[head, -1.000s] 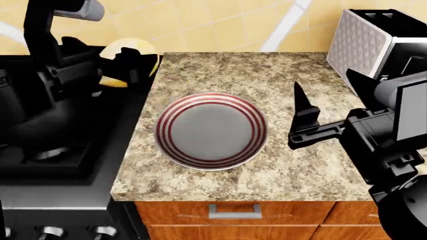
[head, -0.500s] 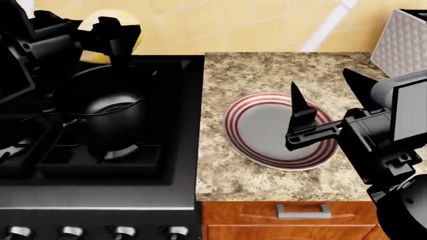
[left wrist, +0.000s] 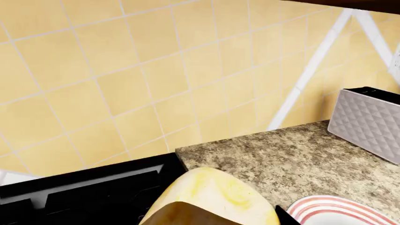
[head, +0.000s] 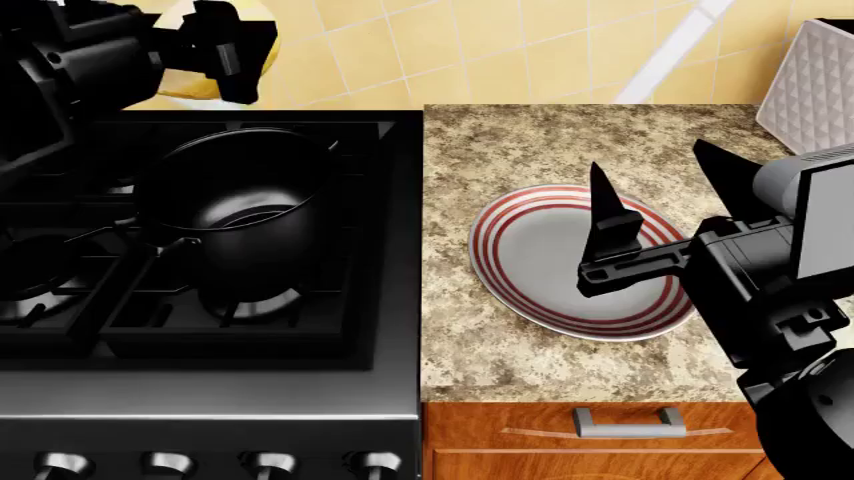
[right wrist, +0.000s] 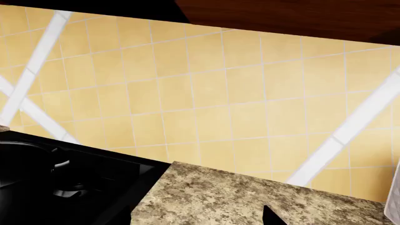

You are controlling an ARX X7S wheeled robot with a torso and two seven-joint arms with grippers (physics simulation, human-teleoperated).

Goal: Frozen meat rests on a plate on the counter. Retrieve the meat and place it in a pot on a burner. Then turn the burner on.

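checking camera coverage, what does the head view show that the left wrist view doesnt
Only the head view shows the pot on its burner, the stove knobs, the cabinet drawer, both grippers, left and right, and the whole plate. Only the left wrist view shows the meat close up, filling the lower frame. Both share the counter, plate, meat, tiled wall and toaster.

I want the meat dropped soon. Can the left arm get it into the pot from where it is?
Probably yes. The left gripper holds the meat above the stove, just beyond the pot, whose open mouth has nothing over it.
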